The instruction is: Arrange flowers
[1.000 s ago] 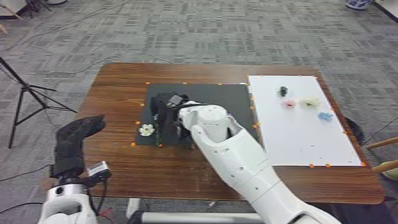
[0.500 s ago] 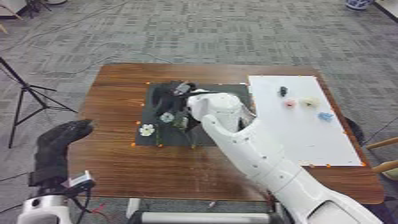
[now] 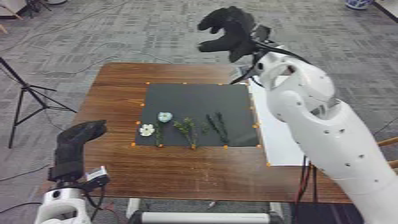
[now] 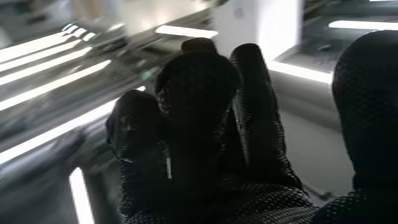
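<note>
The right hand (image 3: pixel 233 37) is raised, fingers spread wide. Below it, nearer the robot, a white flower (image 3: pixel 147 130), a blue flower (image 3: pixel 165 116) and greenery (image 3: pixel 185 128) lie on a mat (image 3: pixel 191 97), right of the relaxed left hand (image 3: pixel 78 139).

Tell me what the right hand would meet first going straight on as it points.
Likely nothing: the black-gloved right hand points leftward beyond the brown wooden table, over grey patterned carpet. The way looks free as far as the head view shows, though depth is unclear.
</note>
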### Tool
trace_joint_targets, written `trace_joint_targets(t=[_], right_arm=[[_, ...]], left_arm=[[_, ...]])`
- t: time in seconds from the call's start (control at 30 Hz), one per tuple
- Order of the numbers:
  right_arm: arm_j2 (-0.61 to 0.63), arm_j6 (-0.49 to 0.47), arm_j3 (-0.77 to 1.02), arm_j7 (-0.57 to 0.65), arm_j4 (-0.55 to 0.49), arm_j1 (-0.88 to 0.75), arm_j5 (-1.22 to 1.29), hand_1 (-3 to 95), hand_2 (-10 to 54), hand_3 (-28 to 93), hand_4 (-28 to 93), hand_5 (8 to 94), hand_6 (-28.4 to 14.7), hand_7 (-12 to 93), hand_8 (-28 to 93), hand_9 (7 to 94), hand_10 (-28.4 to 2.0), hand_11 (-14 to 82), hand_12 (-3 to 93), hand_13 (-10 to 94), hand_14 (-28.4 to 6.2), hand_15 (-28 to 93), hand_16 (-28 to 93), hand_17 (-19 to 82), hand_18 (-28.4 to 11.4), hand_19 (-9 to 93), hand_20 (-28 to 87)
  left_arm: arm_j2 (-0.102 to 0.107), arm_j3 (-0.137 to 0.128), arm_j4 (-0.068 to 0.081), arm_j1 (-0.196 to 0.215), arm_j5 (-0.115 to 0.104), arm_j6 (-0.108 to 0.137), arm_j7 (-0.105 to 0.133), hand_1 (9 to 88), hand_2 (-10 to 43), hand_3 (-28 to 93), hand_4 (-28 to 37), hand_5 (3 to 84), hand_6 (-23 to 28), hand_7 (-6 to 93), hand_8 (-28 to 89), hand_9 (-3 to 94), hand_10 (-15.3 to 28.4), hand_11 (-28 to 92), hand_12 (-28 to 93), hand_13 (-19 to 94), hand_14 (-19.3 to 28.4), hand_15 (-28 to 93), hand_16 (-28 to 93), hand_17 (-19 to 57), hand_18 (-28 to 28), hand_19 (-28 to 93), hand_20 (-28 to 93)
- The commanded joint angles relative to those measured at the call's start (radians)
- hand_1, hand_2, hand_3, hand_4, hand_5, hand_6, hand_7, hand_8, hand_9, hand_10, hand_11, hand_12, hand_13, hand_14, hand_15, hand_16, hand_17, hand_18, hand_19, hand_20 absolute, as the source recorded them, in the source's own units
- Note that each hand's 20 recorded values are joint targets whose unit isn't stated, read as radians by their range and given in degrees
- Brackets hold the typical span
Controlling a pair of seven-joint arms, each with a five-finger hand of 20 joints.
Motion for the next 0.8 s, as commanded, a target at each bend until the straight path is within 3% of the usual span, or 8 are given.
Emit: trace_joint_targets(t=[0.03,0.3,0.5,0.57,0.6,0.8], right_arm=[[0.308,-0.039,0.209,0.099,0.086,-0.267,-0.025,33.1,-9.5,66,-17,56.5,-0.2,16,-6,65.1,-13.4,10.0,17.7,87,-3.9,56,34,54,-16.7,93,54],[0.297,-0.041,0.286,0.148,0.209,-0.335,-0.045,34.0,-9.5,66,-17,57.7,0.2,17,-7,66.3,-13.0,10.5,18.6,87,-4.0,56,34,54,-16.9,93,54],[0.295,-0.072,0.4,0.14,0.192,-0.465,-0.088,34.4,-9.5,66,-17,58.4,0.4,18,-7,66.9,-12.4,11.3,19.0,87,-4.0,57,33,54,-17.1,93,55],[0.292,-0.072,0.447,0.145,0.179,-0.522,-0.069,34.2,-9.5,66,-17,58.6,0.5,19,-7,67.0,-12.4,11.4,19.1,87,-4.1,57,33,54,-17.1,93,55],[0.285,-0.082,0.461,0.141,0.18,-0.538,-0.076,34.1,-9.5,66,-17,58.7,0.6,19,-7,67.1,-12.3,11.5,19.1,87,-4.0,57,33,54,-17.1,93,56],[0.264,-0.101,0.471,0.154,0.197,-0.582,-0.086,33.6,-9.5,66,-17,59.0,0.4,19,-7,67.1,-12.3,11.6,19.1,87,-4.2,58,33,54,-17.3,93,56]], left_arm=[[-0.011,-0.009,-0.015,0.033,0.006,-0.008,0.0,31.9,2.9,68,-23.2,56.8,0.0,24.8,-10,56.3,14.1,28,15,43,17.7,32,1,4.2,14.3,15,20],[-0.025,-0.013,-0.021,0.056,0.0,-0.01,0.007,32.1,2.9,68,-23.1,56.9,-0.1,24.8,-10,56.4,14.1,28,15,43,17.8,32,1,4.4,14.4,15,21],[-0.033,-0.015,-0.021,0.06,0.023,-0.05,0.001,32.3,3.1,68,-23.2,57.0,-0.1,24.4,-10,56.4,14.1,28,15,44,17.7,32,1,4.8,14.3,15,21],[-0.033,-0.019,-0.023,0.066,0.023,-0.048,-0.004,32.4,3.1,68,-23.1,56.9,-0.1,24.4,-10,56.4,14.1,28,15,44,17.7,32,1,4.8,14.4,15,21],[-0.035,-0.023,-0.031,0.077,0.015,-0.033,0.0,32.3,3.2,68,-23.1,56.9,-0.1,24.5,-10,56.4,14.1,28,15,44,17.7,32,1,4.8,14.4,15,21],[-0.038,-0.031,-0.033,0.078,0.002,-0.028,0.001,32.3,3.2,67,-22.9,57.1,-0.3,24.5,-10,56.5,14.1,27,16,44,17.7,32,1,4.7,14.6,16,21]])
